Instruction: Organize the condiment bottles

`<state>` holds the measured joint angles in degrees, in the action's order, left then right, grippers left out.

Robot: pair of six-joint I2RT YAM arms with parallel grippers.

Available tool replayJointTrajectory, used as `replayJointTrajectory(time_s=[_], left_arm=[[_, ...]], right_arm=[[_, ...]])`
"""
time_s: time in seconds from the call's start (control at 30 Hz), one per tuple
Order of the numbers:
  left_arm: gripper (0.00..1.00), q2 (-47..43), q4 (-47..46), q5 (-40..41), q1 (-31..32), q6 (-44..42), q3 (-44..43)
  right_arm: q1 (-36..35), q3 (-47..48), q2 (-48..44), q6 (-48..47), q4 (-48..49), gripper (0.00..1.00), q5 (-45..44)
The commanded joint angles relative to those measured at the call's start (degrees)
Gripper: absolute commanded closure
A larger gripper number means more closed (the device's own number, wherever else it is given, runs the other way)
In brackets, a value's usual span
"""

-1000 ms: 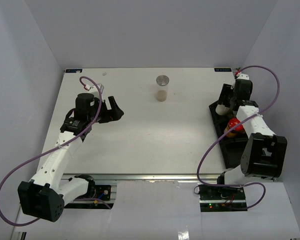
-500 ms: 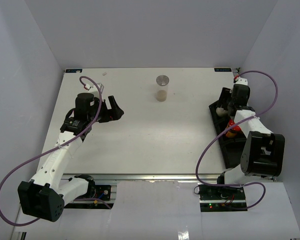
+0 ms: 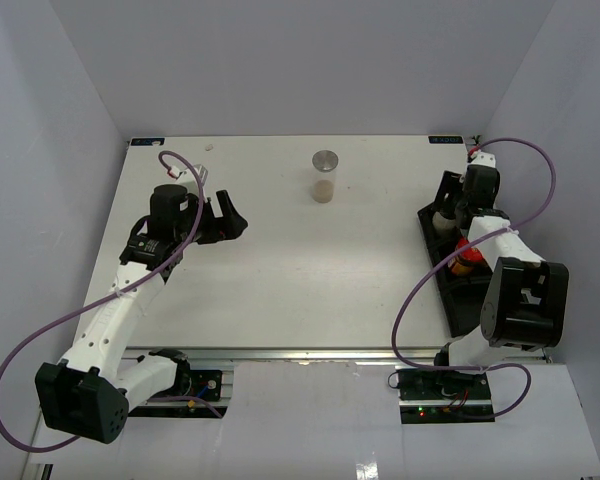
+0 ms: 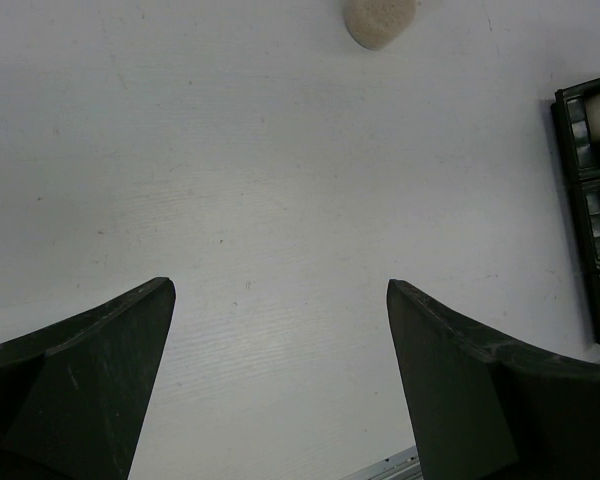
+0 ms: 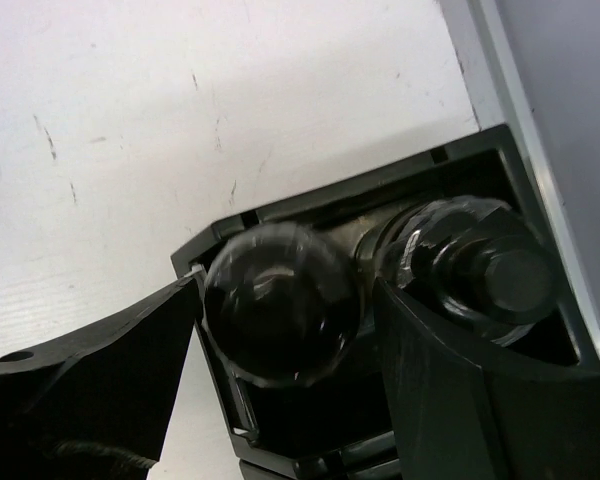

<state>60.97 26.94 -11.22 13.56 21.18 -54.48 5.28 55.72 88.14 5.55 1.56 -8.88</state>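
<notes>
A clear bottle with a silver-grey lid stands alone at the table's far middle; its base shows in the left wrist view. My left gripper hovers wide open over bare table, holding nothing. At the right, my right gripper straddles a black-capped pale bottle standing in the far end of the long black tray. Its jaws are mostly open, with thin gaps beside the bottle. A red-capped bottle sits further along the tray.
Next to the black-capped bottle, a dark round object fills the tray's far corner. The right wall stands close behind the tray. A purple cable loops from each arm. The table's metal front rail runs between the arm bases.
My right gripper has shifted slightly toward the tray's far end and its jaws have widened around the black-capped bottle. The left arm and the clear bottle have not moved.
</notes>
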Motion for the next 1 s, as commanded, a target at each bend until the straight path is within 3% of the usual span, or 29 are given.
replayJointTrajectory(time_s=[0.0, 0.37, 0.57, 0.73, 0.97], left_arm=[[0.02, -0.3, 0.0, -0.6, -0.3, -0.7, -2.5], [0.02, 0.1, 0.5, 2.2, -0.3, -0.6, -4.2], [0.02, 2.0, 2.0, -0.8, -0.3, -0.5, -5.3], [0.02, -0.2, 1.6, -2.0, -0.4, -1.0, -3.4], [0.02, -2.0, 3.3, -2.2, -0.3, -1.7, -3.1]], right_arm=[[0.3, 4.2, -0.7, -0.4, 1.9, 0.15, -0.7], [-0.3, 15.1, -5.3, -1.7, -11.8, 0.09, 3.5], [-8.0, 23.7, -6.5, -3.0, -13.4, 0.07, 12.4], [-16.9, 29.8, -1.9, -4.5, -9.8, 0.00, 22.2], [-24.2, 44.5, 10.4, -8.1, -13.5, 0.06, 24.2]])
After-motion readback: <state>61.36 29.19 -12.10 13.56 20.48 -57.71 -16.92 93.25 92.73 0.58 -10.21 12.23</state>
